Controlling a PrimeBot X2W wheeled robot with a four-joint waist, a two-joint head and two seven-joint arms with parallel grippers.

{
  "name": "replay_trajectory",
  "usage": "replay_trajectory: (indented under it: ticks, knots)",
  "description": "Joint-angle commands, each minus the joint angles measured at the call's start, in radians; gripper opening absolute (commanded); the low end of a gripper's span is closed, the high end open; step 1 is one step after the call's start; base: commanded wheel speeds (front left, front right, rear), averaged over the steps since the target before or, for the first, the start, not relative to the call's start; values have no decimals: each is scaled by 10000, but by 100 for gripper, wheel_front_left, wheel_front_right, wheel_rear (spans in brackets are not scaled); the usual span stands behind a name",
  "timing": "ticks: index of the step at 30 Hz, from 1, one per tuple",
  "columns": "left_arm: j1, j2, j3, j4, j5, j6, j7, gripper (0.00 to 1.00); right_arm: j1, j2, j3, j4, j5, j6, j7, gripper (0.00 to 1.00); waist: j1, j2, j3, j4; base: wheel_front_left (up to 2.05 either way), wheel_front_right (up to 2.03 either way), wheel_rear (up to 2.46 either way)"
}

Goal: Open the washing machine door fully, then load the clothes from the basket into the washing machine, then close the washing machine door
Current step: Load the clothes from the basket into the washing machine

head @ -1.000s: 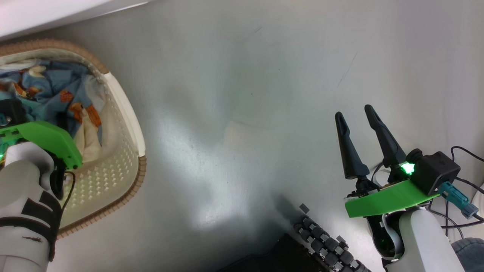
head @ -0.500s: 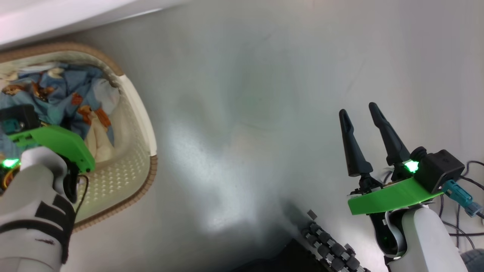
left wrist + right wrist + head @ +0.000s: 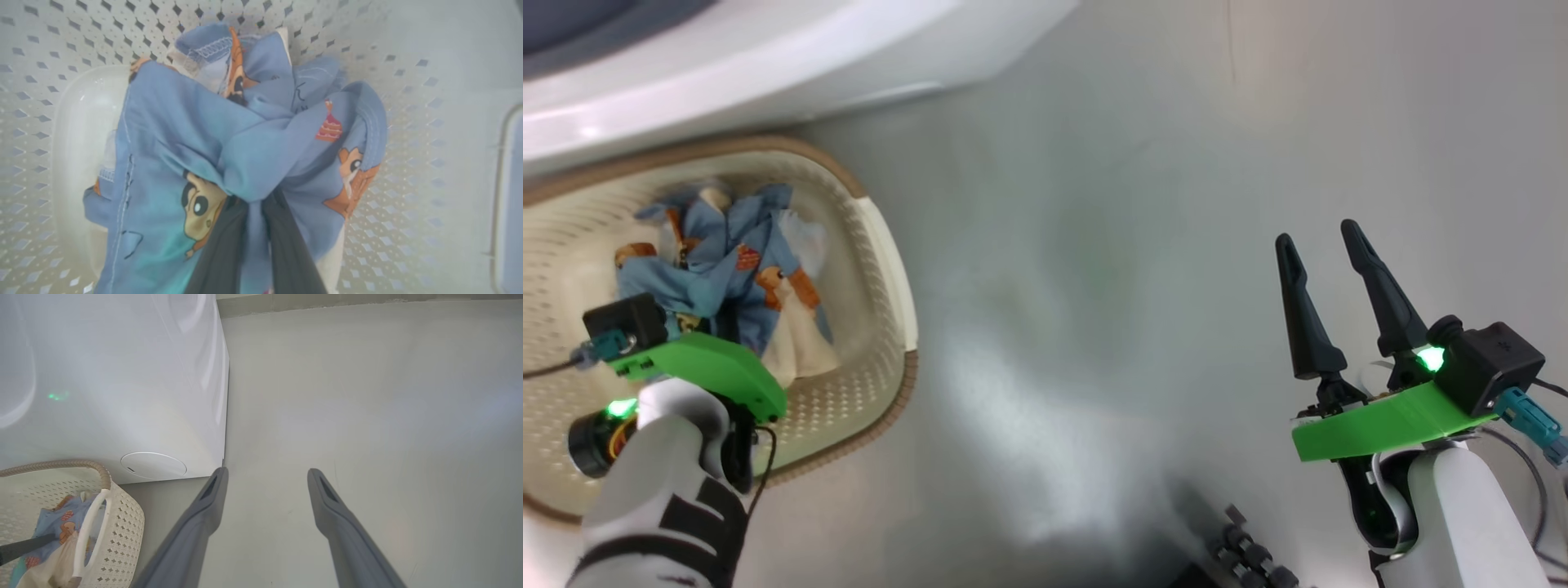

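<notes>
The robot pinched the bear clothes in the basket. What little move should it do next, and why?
Probably lift the left gripper straight up. It is shut on the clothes, which sit inside the basket, so they must clear its wall before reaching the washing machine.

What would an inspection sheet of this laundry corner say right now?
Surface: grey floor, smooth and glossy, with faint scuffs.
Job's things: the basket stands on the floor in front of the washing machine; the clothes are bunched inside the basket.
Clutter: nothing seen.
Grippers: left gripper shut on the clothes, down in the basket; right gripper open, holding nothing, over bare floor.
Cables: a teal cable plug with dark leads at the right wrist; a second plug at the left wrist.
Surroundings: a wall base behind the machine.
</notes>
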Motion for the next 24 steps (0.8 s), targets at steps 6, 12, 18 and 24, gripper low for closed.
replay_trajectory:
  ticks: [6,12,18,24]
  knots:
    - [1750,-12,790,-1817,309,30,-135,0,676,-180,59,-58,-128,14,-119,100,0,-1,-1608,696,0,0,0]
    - [3091,-303,1232,-2931,697,-47,-136,0,1082,-213,29,37,-181,14,-119,100,0,-1,-2704,883,0,0,0]
    - [4244,-540,1510,-3677,990,-161,-136,0,1521,-282,-18,147,-225,14,-119,100,0,-1,-3807,1089,0,0,0]
    - [5421,-687,1831,-4829,1164,-229,-137,0,2062,-369,-59,234,-300,14,-119,100,0,-1,-4976,1404,0,0,0]
